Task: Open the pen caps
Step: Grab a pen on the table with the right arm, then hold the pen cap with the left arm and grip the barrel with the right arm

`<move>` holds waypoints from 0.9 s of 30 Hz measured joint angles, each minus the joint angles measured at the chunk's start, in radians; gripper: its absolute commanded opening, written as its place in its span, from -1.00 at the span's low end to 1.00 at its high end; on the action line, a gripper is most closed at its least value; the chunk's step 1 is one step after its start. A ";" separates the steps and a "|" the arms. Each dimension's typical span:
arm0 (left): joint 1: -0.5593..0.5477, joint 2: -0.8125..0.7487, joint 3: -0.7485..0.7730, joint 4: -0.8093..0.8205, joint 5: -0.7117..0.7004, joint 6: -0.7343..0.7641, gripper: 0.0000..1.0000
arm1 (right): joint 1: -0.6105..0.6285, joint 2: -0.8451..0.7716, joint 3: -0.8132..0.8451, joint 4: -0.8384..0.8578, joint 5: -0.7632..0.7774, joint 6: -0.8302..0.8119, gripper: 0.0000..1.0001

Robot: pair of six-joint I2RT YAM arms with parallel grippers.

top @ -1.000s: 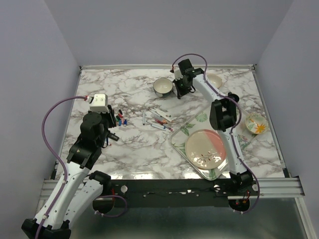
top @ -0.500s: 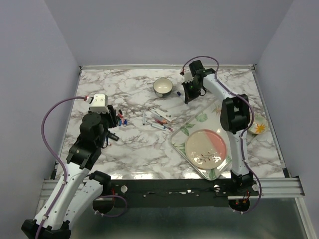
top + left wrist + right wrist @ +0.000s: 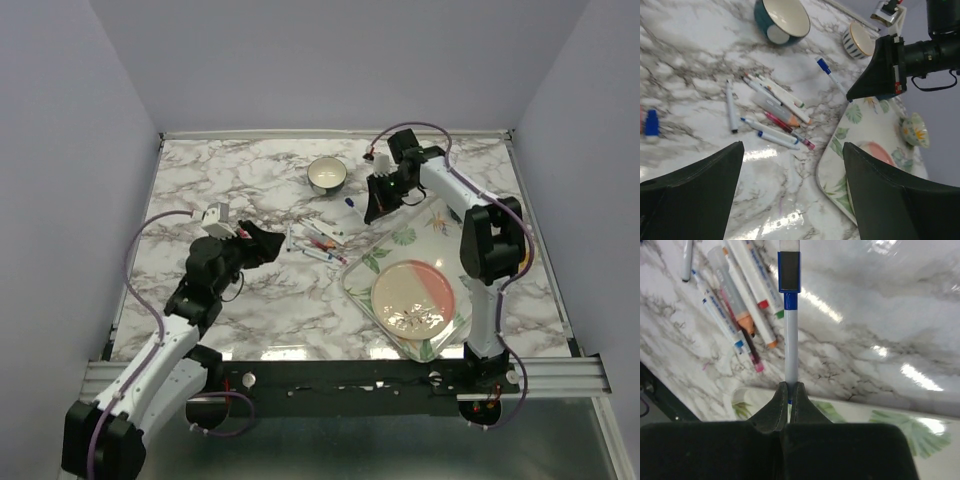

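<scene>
My right gripper [image 3: 369, 215] [image 3: 789, 390] is shut on the white barrel of a marker pen [image 3: 791, 340]. Its blue pen cap [image 3: 789, 272] [image 3: 349, 202] [image 3: 823, 64] sits on the far end, pointing away from the jaws and hanging above the marble. Several more capped pens [image 3: 318, 240] [image 3: 771, 107] [image 3: 740, 300] lie in a loose pile on the table. My left gripper [image 3: 277, 243] [image 3: 792, 200] stands wide open just left of that pile, holding nothing. A loose blue cap [image 3: 651, 125] rests at the left edge of the left wrist view.
A floral tray [image 3: 352, 285] [image 3: 860, 120] holds a pink plate [image 3: 412, 297] at the front right. A teal bowl [image 3: 326, 174] [image 3: 782, 20] stands behind the pens. A striped bowl [image 3: 860, 40] and a small floral bowl [image 3: 915, 135] sit further right.
My left gripper has opened and swung right toward the pile of pens. The right arm has carried the blue-capped pen from beside the teal bowl toward the tray's corner.
</scene>
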 measured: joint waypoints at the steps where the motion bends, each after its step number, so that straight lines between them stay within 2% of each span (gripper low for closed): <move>1: 0.000 0.034 -0.052 0.079 0.024 -0.076 0.79 | 0.000 -0.027 -0.045 0.006 -0.018 0.000 -0.99; 5: 0.000 0.255 -0.159 0.325 0.085 -0.291 0.79 | 0.004 -0.109 -0.169 0.027 -0.082 -0.003 -0.99; 10: -0.018 0.525 -0.122 0.590 0.111 -0.470 0.79 | 0.037 -0.222 -0.318 0.047 -0.170 -0.028 -0.99; 13: -0.056 0.618 -0.070 0.683 0.111 -0.541 0.79 | 0.081 -0.249 -0.356 0.065 -0.211 -0.045 -0.99; 17: -0.116 0.661 -0.014 0.676 0.076 -0.602 0.73 | 0.152 -0.256 -0.383 0.077 -0.250 -0.065 -0.99; 24: -0.196 0.652 0.052 0.489 -0.053 -0.665 0.44 | 0.190 -0.264 -0.385 0.087 -0.288 -0.082 -0.99; 27: -0.211 0.643 0.055 0.416 -0.095 -0.684 0.42 | 0.191 -0.272 -0.386 0.096 -0.293 -0.083 -0.99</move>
